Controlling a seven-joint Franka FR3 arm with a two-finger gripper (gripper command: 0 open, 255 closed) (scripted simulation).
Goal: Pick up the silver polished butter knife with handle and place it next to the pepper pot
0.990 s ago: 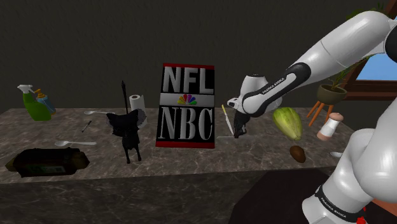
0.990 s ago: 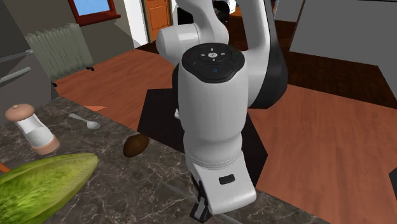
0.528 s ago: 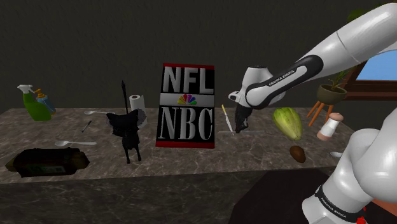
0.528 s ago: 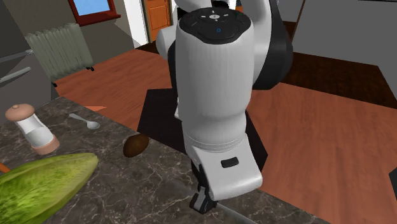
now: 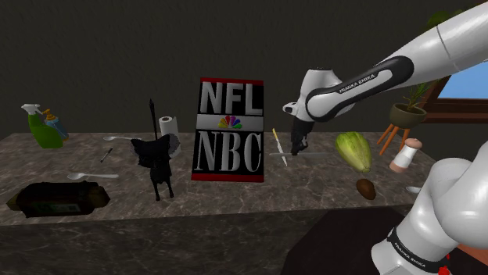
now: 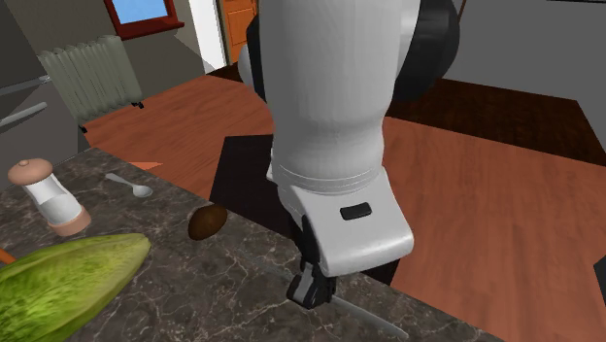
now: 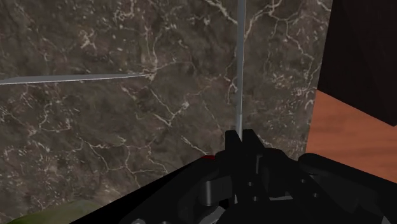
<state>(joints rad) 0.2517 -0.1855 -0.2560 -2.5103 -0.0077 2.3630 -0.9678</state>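
Round the gripper (image 5: pixel 296 148): an NFL/NBC box (image 5: pixel 227 130) stands upright mid-counter (image 5: pixel 235 199), just to the shoulder view's left of it. A thin pale utensil (image 5: pixel 279 148) lies btwn box and gripper, running toward the counter's back edge, not touching the fingers. On the other side a green veg (image 5: pixel 353 149) sits btwn gripper and pepper pot (image 5: pixel 404 155). The pot stands upright nr the counter's end at that view's right, w/ a small brown lump (image 5: pixel 364 188) and a small spoon (image 5: pixel 412 189) closer to the front edge. Past the box: black figurine (image 5: pixel 157 160), paper roll (image 5: pixel 166 125), white spoon (image 5: pixel 90 176).

Containers: green spray bottle (image 5: pixel 43 127) at the back corner of that end. Dark tray (image 5: pixel 56 197) nr the front corner, contents too dark to tell. Plant pot (image 5: pixel 407 114) behind the pepper pot.

Arm: rises from the stand, arcs over, forearm slants down, and the gripper pts down above the counter nr its stand-side edge. Fingers are clenched on the grey butter knife (image 6: pixel 364 315), partway along it. The blade sticks out sideways, roughly parallel to that edge and away from the pepper pot, well apart from it.
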